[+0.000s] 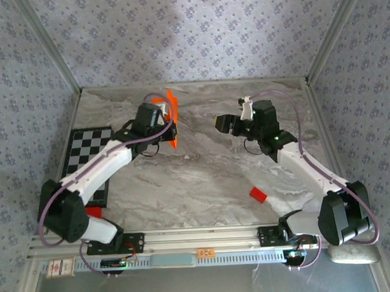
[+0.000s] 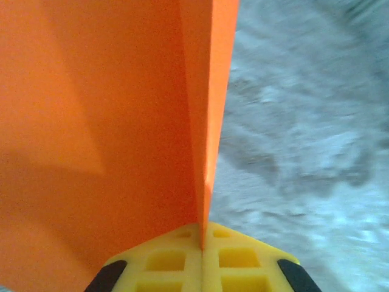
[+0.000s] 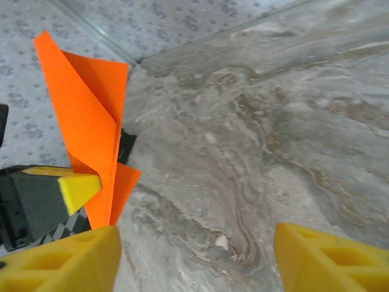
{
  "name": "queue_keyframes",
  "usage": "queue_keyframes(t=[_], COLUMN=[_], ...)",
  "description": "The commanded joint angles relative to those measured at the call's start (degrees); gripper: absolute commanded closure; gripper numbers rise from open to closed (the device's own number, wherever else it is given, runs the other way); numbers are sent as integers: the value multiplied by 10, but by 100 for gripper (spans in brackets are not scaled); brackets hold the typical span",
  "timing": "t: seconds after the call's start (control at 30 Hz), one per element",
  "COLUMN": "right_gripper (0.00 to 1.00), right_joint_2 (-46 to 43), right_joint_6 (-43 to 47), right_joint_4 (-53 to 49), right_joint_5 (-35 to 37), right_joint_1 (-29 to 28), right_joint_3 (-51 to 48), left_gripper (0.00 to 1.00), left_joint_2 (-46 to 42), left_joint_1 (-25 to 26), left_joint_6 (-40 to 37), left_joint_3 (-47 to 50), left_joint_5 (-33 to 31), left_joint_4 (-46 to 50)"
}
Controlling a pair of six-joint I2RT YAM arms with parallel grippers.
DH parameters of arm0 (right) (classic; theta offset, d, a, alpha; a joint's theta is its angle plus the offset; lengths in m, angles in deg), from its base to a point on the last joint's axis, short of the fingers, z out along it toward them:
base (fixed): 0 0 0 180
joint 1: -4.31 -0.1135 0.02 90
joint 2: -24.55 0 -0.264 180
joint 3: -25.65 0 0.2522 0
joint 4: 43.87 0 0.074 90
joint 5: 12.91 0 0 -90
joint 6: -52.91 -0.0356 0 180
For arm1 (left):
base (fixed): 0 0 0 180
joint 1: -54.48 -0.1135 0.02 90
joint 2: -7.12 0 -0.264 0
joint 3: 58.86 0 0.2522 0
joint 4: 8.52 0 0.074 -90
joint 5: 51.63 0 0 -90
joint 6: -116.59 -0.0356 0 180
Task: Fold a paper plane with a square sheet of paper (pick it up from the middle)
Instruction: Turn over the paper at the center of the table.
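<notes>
The square sheet of paper is folded into a slim, pointed orange paper plane [image 1: 172, 116] and hangs upright above the back left of the table. My left gripper [image 1: 165, 123] is shut on its lower edge. In the left wrist view the yellow jaws of the left gripper [image 2: 202, 240] meet with the orange fold [image 2: 109, 121] pinched between them. My right gripper [image 1: 222, 125] stands open to the right of the plane, apart from it. In the right wrist view the plane [image 3: 91, 121] is at the left, beyond the wide-apart jaws of the right gripper [image 3: 194, 249], which hold nothing.
A black-and-white checkerboard mat [image 1: 85, 147] lies at the left under the left arm. A small red block [image 1: 258, 195] rests on the marble table [image 1: 203, 178] at the front right. Patterned walls close the back and sides.
</notes>
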Motion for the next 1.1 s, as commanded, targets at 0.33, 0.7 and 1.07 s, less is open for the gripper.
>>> queue_keyframes(t=[0.33,0.7,1.07], right_gripper=[20,20,21], right_joint_2=[-37,-33,3], right_joint_6=[74,62,44], right_joint_4=[-60,-64,-61], right_joint_5=[91,73,46], right_joint_1=[30,49,51], right_joint_3=[-36,-48,-36], left_gripper=[96,92,80], left_joint_2=[292,432,439], left_joint_1=[74,97,103], left_joint_6=[-69,-37,13], left_joint_3=[-217,-302,-307], left_joint_5=[-390,-413,-371], left_joint_4=[310,351,347])
